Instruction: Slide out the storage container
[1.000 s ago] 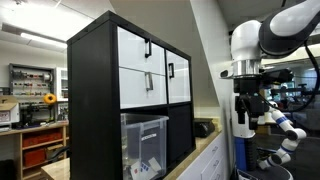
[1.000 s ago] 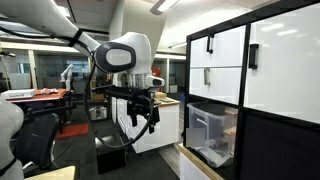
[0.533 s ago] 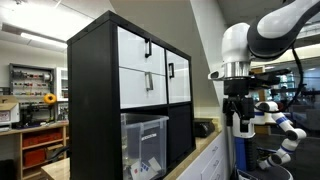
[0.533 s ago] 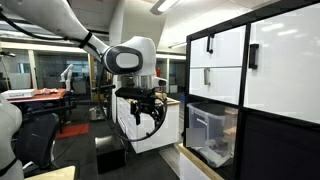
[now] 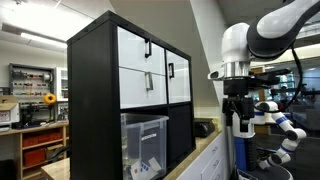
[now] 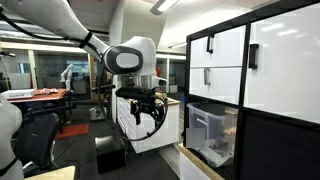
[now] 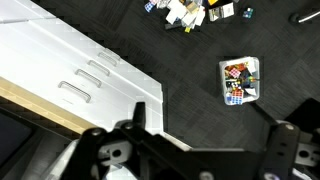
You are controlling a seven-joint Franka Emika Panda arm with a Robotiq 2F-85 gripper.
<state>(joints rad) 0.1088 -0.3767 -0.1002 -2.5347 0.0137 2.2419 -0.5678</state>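
The storage container is a clear plastic bin with a thick rim and papers inside. It sits in a lower cubby of the black cabinet and shows in both exterior views. My gripper hangs in the air away from the cabinet front, well apart from the bin, with its fingers spread and nothing between them. The wrist view shows the two fingers over dark floor. The bin is partly in that view.
White drawers with black and silver handles fill the upper cubbies. The cabinet stands on a wooden-edged counter with white handled drawers. A small clear box of coloured items and some clutter lie on the floor. A black chair stands nearby.
Over the last second the arm has shifted sideways toward the cabinet. It has been still over the last half second. The bin has not moved.
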